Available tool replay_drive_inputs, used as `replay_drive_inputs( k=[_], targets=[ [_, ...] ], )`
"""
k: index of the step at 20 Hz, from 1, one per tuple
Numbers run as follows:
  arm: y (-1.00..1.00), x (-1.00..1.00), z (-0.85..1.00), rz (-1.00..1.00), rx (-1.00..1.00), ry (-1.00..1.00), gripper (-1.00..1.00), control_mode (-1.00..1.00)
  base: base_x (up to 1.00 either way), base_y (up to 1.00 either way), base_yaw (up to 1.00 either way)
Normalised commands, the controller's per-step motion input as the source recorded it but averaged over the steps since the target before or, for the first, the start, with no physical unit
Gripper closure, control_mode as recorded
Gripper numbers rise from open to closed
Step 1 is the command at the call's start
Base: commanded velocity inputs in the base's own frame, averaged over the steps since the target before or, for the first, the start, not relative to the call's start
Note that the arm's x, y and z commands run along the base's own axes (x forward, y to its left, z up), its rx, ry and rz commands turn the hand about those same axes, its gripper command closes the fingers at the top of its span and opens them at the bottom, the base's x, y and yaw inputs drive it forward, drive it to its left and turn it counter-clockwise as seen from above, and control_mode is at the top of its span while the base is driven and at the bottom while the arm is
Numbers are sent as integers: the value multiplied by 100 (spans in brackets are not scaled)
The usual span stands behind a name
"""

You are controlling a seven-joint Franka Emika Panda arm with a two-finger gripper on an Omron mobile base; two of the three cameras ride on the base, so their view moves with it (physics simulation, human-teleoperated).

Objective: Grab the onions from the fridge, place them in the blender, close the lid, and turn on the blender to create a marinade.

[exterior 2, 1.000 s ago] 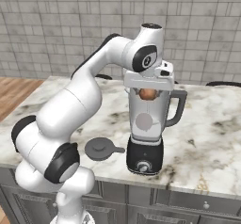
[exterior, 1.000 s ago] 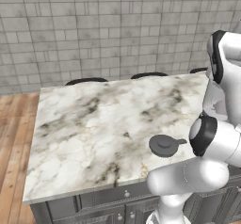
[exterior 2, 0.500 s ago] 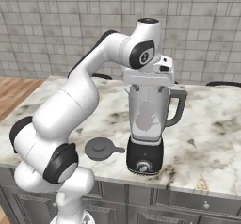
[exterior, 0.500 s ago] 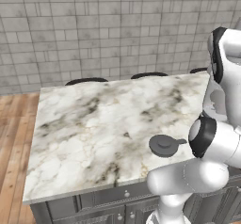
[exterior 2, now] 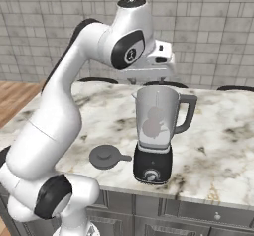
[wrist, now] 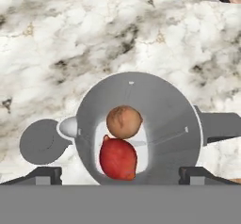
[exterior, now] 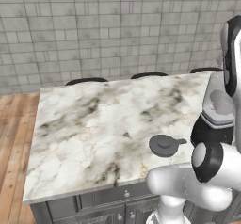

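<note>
Overhead, the hand (wrist: 120,173) hangs spread wide and empty above the open blender (exterior 2: 155,131), which stands near the counter's (exterior: 94,124) front edge. Two onions (wrist: 120,143) lie in the jar's bottom, touching. Just left of the blender's base, the lid (exterior 2: 106,156) rests flat on the marble, well clear of the jar's mouth.

We count two onions, a brown one (wrist: 124,122) and a red one (wrist: 118,158), both down inside the blender (exterior 2: 155,131), which is the single appliance standing on the one marble counter (exterior: 94,129). One lid (exterior 2: 105,156) lies on that counter just beside the blender's base. Behind the counter, on the far side from the blender, we make out three dark chair backs (exterior: 86,81).
</note>
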Motion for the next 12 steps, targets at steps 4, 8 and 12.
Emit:
replay_drive_inputs(
  k=[4, 8, 12],
  targets=[
    [100, -84, -3, 4, -13, -8, -100, -100, 0, 0, 0],
    [100, -71, -17, 3, -4, 0, -100, -100, 0, 0, 0],
    [100, -52, -32, 2, -4, 1, -100, -100, 0, 0, 0]
  ],
)
